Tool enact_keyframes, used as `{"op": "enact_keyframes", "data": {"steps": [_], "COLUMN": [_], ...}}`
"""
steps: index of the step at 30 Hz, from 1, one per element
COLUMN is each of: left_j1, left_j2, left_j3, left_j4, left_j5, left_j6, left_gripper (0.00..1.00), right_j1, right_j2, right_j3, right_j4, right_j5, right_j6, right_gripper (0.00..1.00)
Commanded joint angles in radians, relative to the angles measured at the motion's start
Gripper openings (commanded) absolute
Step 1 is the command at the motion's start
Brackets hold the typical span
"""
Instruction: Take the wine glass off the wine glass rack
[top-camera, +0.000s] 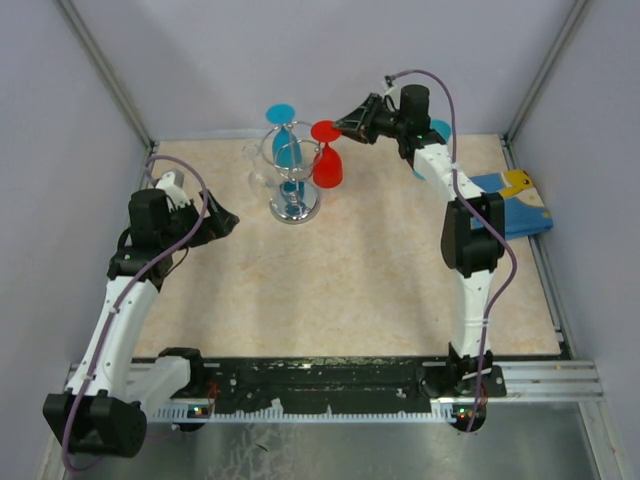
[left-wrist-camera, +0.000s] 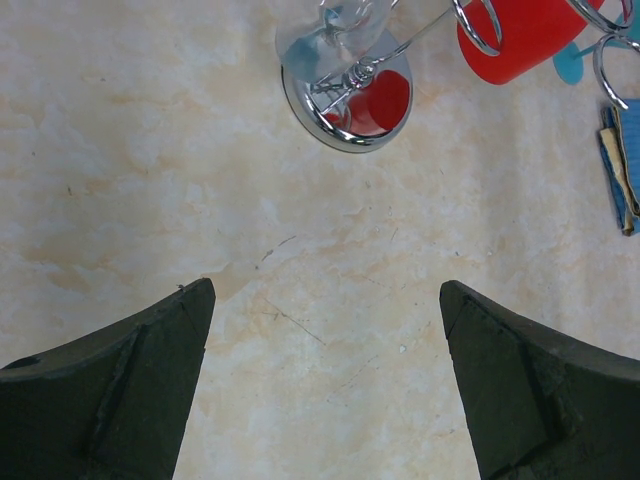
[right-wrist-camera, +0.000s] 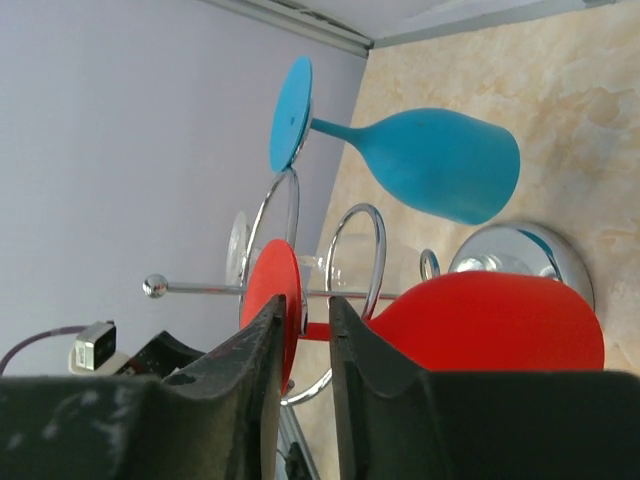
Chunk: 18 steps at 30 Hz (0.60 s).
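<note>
One red wine glass (top-camera: 328, 166) hangs bowl-down, foot hooked into the right side of the wine glass rack (top-camera: 293, 208). Right gripper (right-wrist-camera: 307, 335) sits nearly closed at its stem by the foot; we can't tell if it's pinching. Weak pinch and we drop it. Pull askew and the foot snags, tipping rack and blue wine glass (right-wrist-camera: 430, 160). Left gripper (left-wrist-camera: 325, 295) spread wide, well apart.

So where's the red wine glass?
In the top view the red wine glass hangs upside down on the right side of the wine glass rack, far middle of the table, beside the blue wine glass, the right gripper at its stem.
</note>
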Motion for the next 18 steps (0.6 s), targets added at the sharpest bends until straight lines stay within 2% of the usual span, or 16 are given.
{"op": "enact_keyframes", "data": {"steps": [1, 2, 4, 7, 14, 18], "left_j1": [-0.002, -0.002, -0.002, -0.003, -0.002, -0.003], "left_j2": [-0.021, -0.02, -0.019, -0.02, -0.019, -0.019], "left_j3": [0.024, 0.023, 0.023, 0.025, 0.028, 0.031], "left_j4": [-0.001, -0.001, -0.001, 0.002, 0.0, -0.002], "left_j5": [0.002, 0.004, 0.007, 0.01, 0.009, 0.009], "left_j6": [-0.005, -0.005, -0.006, -0.008, -0.009, -0.009], "left_gripper": [1.0, 1.0, 1.0, 1.0, 1.0, 1.0], "right_j1": [-0.008, -0.007, -0.008, -0.008, -0.009, -0.016], "right_j2": [-0.097, -0.099, -0.107, -0.121, -0.132, -0.136], "right_j3": [-0.019, -0.021, -0.032, -0.054, -0.072, -0.072], "right_j4": [0.078, 0.073, 0.07, 0.075, 0.083, 0.07], "right_j5": [-0.028, -0.029, -0.03, -0.028, -0.027, -0.015], "right_j6": [0.003, -0.001, -0.009, -0.014, -0.017, -0.022], "right_gripper": [0.27, 0.32, 0.34, 0.33, 0.08, 0.03]}}
